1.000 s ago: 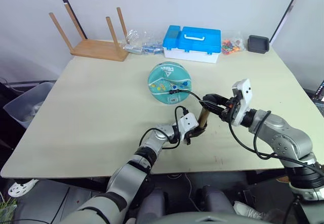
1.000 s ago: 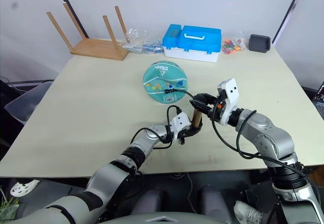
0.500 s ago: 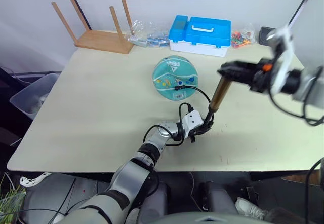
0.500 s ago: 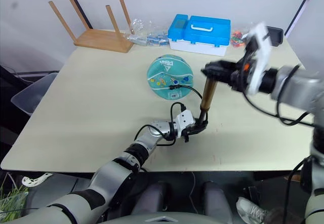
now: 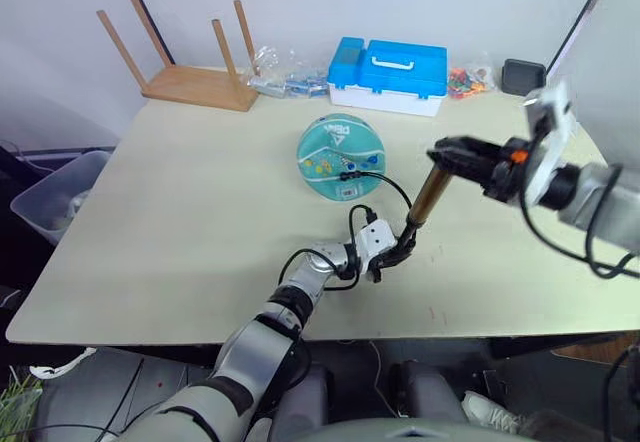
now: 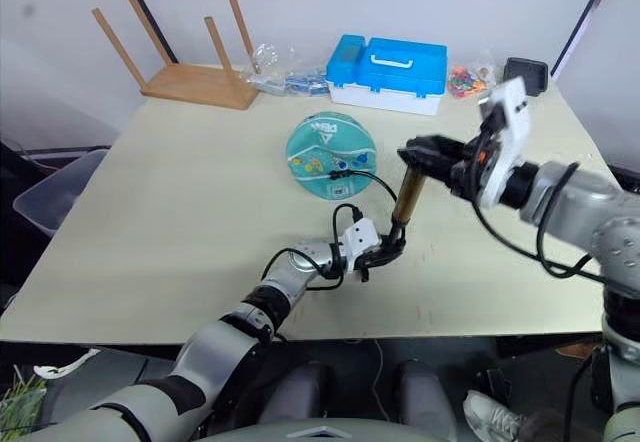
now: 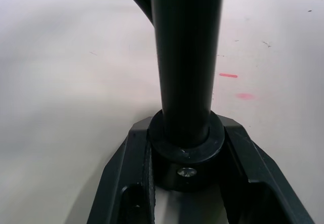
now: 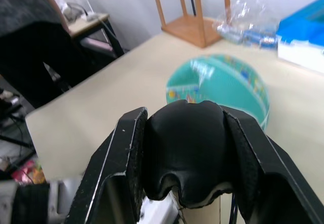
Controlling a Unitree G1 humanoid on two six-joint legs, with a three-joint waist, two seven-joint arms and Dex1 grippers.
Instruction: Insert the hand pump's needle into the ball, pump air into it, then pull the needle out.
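Pale table, ball, upturned stool, blue case, black tray

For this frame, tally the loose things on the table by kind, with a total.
Ball: 1
Hand pump: 1
Blue-lidded plastic case: 1
Upturned wooden stool: 1
Clear plastic bags of small items: 2
Black tray: 1
Total: 7

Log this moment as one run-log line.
phase: pumping | left gripper: shut on hand pump base | right gripper: shut on pump handle, raised | hose end at ball | ball on table
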